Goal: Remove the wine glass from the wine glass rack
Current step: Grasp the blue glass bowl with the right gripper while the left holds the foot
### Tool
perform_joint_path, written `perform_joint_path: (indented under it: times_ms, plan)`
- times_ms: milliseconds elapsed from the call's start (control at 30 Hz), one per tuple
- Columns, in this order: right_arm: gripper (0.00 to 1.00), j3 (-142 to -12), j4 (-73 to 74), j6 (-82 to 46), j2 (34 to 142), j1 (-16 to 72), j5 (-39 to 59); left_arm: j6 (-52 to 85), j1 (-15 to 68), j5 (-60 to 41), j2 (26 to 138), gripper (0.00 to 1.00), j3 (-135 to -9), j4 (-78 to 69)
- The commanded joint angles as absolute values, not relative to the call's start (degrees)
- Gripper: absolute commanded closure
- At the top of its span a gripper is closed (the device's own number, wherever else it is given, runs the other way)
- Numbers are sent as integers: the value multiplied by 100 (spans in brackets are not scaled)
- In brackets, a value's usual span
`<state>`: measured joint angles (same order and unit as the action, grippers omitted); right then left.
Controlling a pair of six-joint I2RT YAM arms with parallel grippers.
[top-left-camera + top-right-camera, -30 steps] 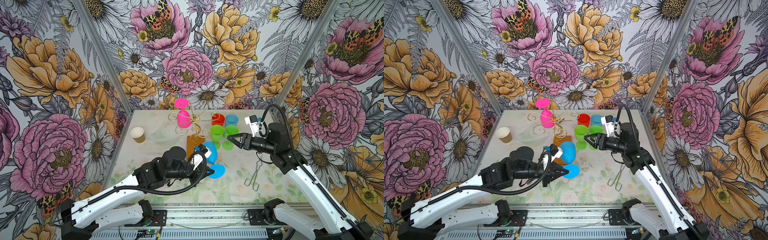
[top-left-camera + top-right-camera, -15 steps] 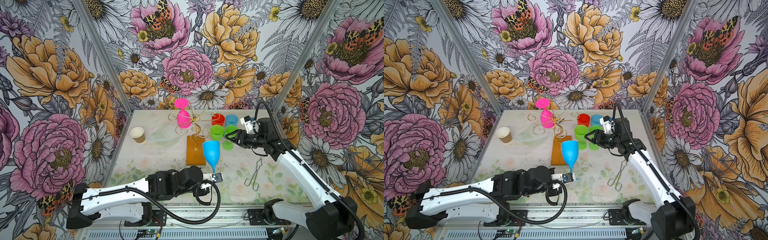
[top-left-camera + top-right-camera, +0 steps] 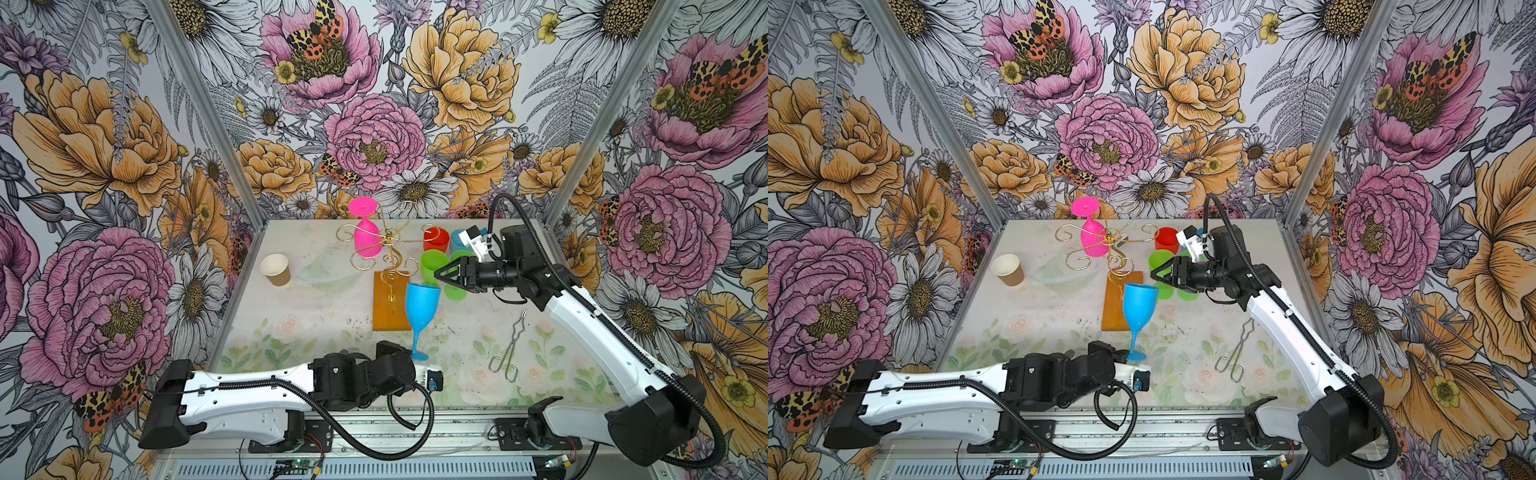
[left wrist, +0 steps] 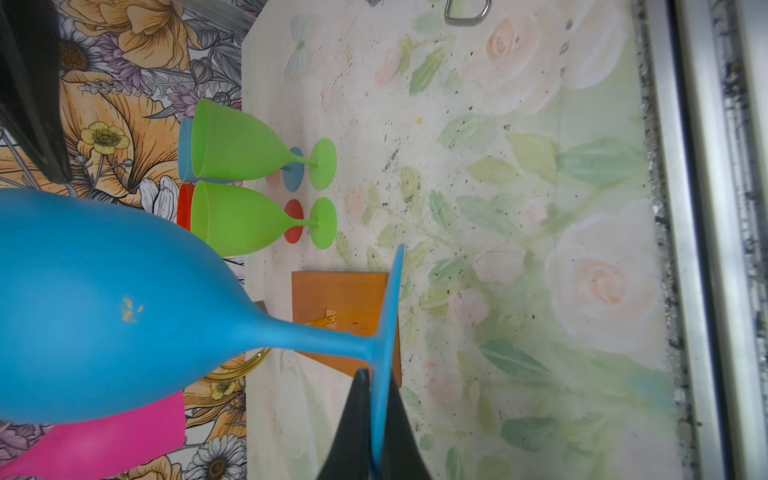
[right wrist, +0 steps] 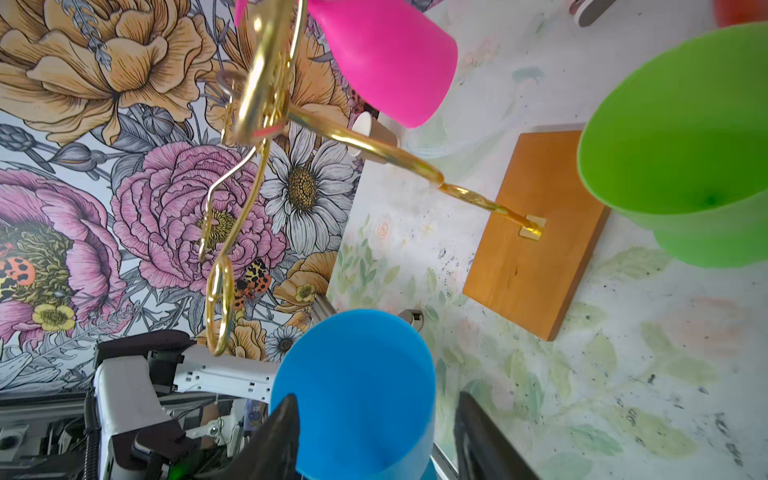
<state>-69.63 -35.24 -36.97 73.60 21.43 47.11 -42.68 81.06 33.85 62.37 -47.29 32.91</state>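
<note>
**Left fingers** (image 4: pixel 357 419): closed narrow on the edge of the foot of the blue wine glass (image 3: pixel 422 303), one finger on each face of the disc. From that grip the stem rises straight up and away from them, with the bowl uppermost and its mouth open to the top. The long axis is near vertical, with a slight lean. The foot is held clear of the worktop (image 3: pixel 324 324).

**Right fingers** (image 5: pixel 278 432): spread wide, holding nothing. The blue bowl lies directly ahead, framed between the two in the right wrist view. In both top views the tips stand at rim height, at the rim's near edge (contact not established).

**Beyond the glass:** past it from the right fingers stands the wine glass rack (image 3: pixel 390 299). Its wire arms are clear of the blue glass, which is off it. A pink wine glass (image 3: pixel 368 243) hangs inverted on a farther arm.

**Judgement:** the right arm is nearer the bowl. Any take-over turns on closing across the bowl, square to the upright axis.
</note>
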Motion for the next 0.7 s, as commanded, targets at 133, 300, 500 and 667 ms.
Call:
perform_joint_path:
  times_ms: [133, 300, 500, 667]
  plan:
    - [44, -7065, -3971, -3316, 7466, 2270, 4767, -4959, 8157, 4259, 6139, 100, -4433, 2685]
    - [48, -7066, -4078, -3178, 7606, 2321, 4840, -5522, 8183, 4761, 6195, 100, -4196, 2311]
    - [53, -7031, -4252, -3002, 7758, 2336, 5021, -6283, 8215, 5157, 6187, 100, -3790, 1635]
    - [64, -7030, -4263, -2954, 7842, 2347, 5081, -7053, 8275, 5362, 6136, 100, -3501, 836]
